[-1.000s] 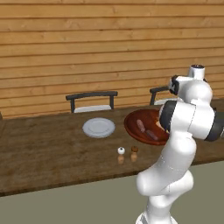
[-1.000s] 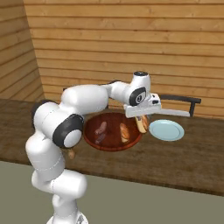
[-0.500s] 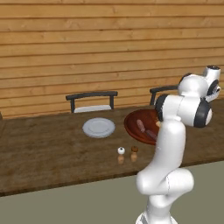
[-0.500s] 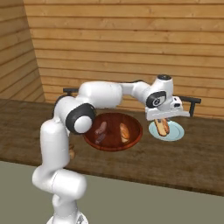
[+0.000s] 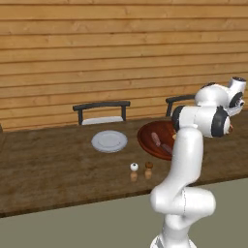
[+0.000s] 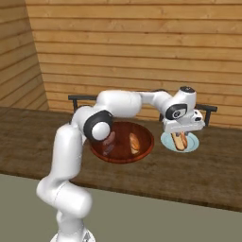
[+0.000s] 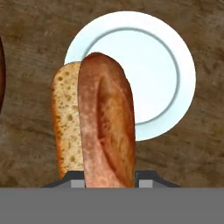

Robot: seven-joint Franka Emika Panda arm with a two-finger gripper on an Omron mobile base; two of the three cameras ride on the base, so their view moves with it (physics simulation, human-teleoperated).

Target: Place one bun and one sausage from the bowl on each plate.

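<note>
Gripper (image 6: 181, 134) hangs above the right-hand plate (image 6: 191, 144), its fingers closed on a bun (image 7: 105, 127) that hangs between it and the plate. In the hand view the plate's right half (image 7: 162, 74) lies bare — nothing rests on it — while the bun covers the left part. Bowl (image 6: 146, 142) sits just beside this plate on its left; its raised rim bounds movement that way at low height. Behind the plate stands a chair (image 6: 208, 109), its backrest rail close behind the gripper. Table surface (image 6: 203, 170) in front of the plate is open. Further left, two small shakers (image 5: 141, 170) stand in front of the bowl — near the second plate (image 5: 109, 141), whose top is unoccupied.
</note>
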